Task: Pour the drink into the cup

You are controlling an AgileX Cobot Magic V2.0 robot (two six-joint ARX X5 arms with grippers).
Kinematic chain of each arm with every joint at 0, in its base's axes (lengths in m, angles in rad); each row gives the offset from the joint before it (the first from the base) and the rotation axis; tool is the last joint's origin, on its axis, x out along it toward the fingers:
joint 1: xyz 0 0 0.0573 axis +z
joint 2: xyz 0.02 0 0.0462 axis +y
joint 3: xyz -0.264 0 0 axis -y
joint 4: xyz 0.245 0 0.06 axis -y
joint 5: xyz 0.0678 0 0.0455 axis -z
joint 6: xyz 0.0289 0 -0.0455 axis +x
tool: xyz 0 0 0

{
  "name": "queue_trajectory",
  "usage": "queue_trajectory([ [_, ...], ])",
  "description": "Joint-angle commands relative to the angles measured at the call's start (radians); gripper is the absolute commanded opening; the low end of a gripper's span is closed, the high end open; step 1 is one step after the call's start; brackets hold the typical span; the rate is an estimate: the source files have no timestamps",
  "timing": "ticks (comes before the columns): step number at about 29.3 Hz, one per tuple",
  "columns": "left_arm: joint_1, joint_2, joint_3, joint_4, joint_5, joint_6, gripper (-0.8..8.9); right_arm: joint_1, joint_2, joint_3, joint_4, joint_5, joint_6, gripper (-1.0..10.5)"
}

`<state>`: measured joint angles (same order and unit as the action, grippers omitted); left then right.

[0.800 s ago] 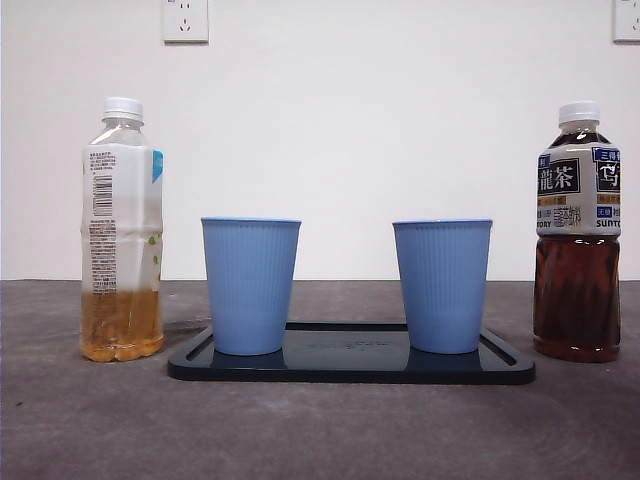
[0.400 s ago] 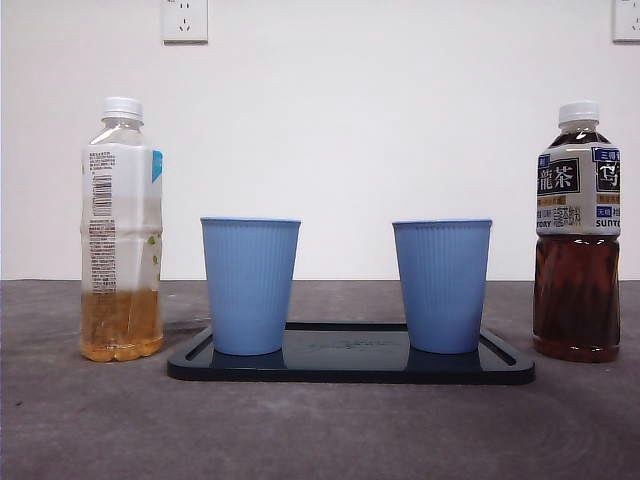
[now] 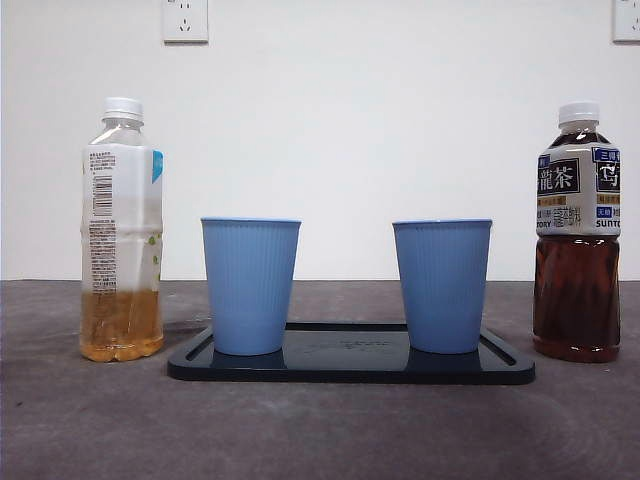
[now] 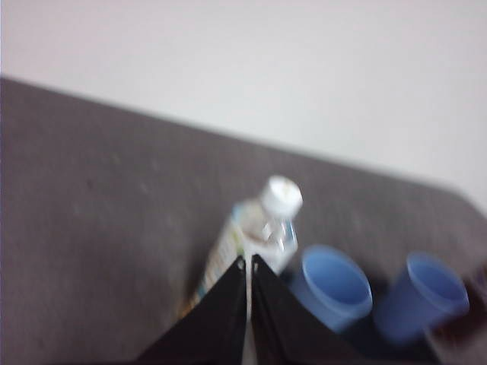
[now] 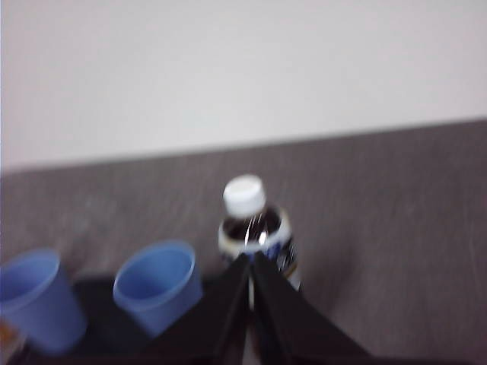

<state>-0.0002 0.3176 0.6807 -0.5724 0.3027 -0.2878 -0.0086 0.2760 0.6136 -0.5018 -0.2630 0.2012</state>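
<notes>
White wall stands behind the grey table (image 3: 90, 420). Two blue cups (image 3: 250, 285) (image 3: 442, 285) stand upright near the left and right ends of a black tray (image 3: 350, 370), with open room between them. A pale bottle (image 3: 122, 230) stands off the tray's left edge, a dark bottle (image 3: 577, 235) off its right. Short of the bottles, the left gripper (image 4: 246, 265) and the right gripper (image 5: 250, 261) both have their jaws closed on nothing.

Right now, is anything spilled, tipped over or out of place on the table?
Nothing stands out. Both bottles stand upright and capped, both blue cups upright on the black tray, no spill visible.
</notes>
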Motion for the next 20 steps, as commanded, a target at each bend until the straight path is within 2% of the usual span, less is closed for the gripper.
queue_trajectory([
  [1,0.002,0.063,0.049,-0.070,0.072,0.122,0.10,-0.002,0.061,0.074,-0.085,-0.047,-0.081,0.1],
  [8,-0.005,0.198,0.115,-0.226,0.246,0.227,0.10,0.004,0.192,0.214,-0.315,-0.126,-0.171,0.1],
  [11,-0.019,0.229,0.121,-0.272,0.268,0.255,0.10,0.019,0.220,0.236,-0.392,-0.159,-0.189,0.1],
  [16,-0.041,0.237,0.121,-0.288,0.268,0.254,0.23,0.042,0.233,0.236,-0.467,-0.158,-0.191,0.1],
  [17,-0.041,0.237,0.121,-0.288,0.268,0.254,0.90,0.043,0.232,0.236,-0.467,-0.156,-0.191,0.5],
  [18,-0.041,0.237,0.121,-0.288,0.268,0.253,1.71,0.044,0.232,0.236,-0.467,-0.156,-0.191,1.4],
  [19,-0.041,0.237,0.121,-0.288,0.268,0.253,3.05,0.044,0.232,0.236,-0.467,-0.155,-0.190,2.9],
  [20,-0.041,0.237,0.121,-0.288,0.268,0.253,3.89,0.044,0.232,0.236,-0.467,-0.155,-0.188,3.9],
])
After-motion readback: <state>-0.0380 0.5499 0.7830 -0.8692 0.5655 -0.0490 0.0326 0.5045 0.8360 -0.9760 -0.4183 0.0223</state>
